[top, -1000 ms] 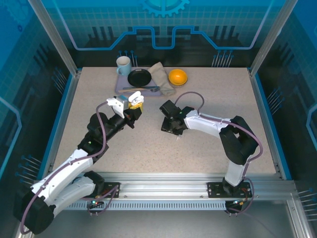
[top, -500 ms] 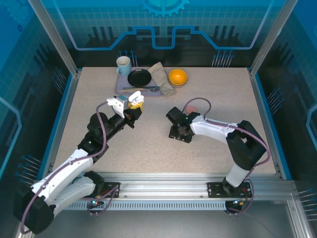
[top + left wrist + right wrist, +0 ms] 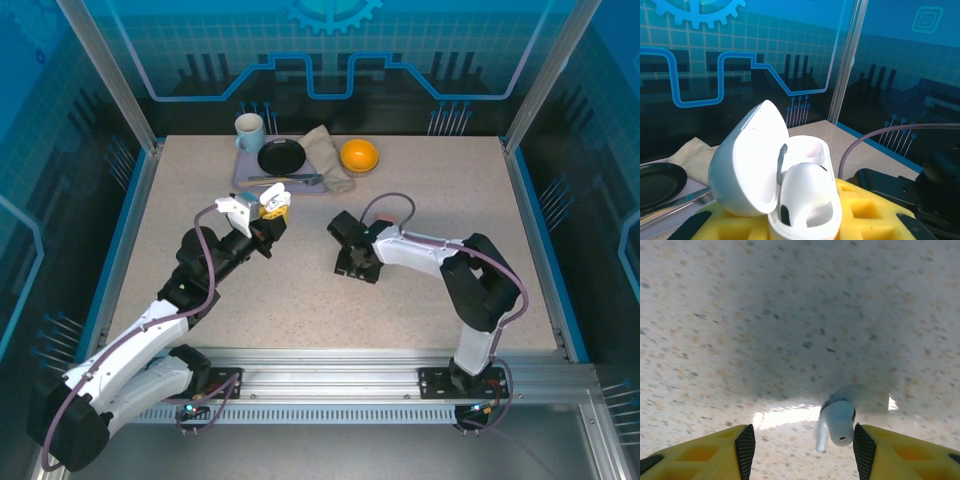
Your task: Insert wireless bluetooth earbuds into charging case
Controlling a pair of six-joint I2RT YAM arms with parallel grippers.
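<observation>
My left gripper (image 3: 268, 212) is held up above the table, shut on a white charging case (image 3: 805, 200) whose lid (image 3: 747, 160) stands open to the left. A rounded white form sits inside the case; I cannot tell whether it is an earbud. My right gripper (image 3: 354, 266) points down at the table near the middle. In the right wrist view it is open (image 3: 802, 452), and a white earbud (image 3: 836, 422) lies on the speckled tabletop between its yellow fingers (image 3: 700, 460), close to the right-hand pad. No pink earbuds are in sight.
At the back of the table a tray (image 3: 243, 170) holds a mug (image 3: 249, 129), a black plate (image 3: 281, 156), a fork and a folded cloth (image 3: 325, 155). An orange bowl (image 3: 359, 155) sits beside it. The right arm's cable (image 3: 385, 200) loops above its wrist.
The right gripper swung out to the right, then came back left and slightly nearer than a second ago. The left arm and the case have not moved.
</observation>
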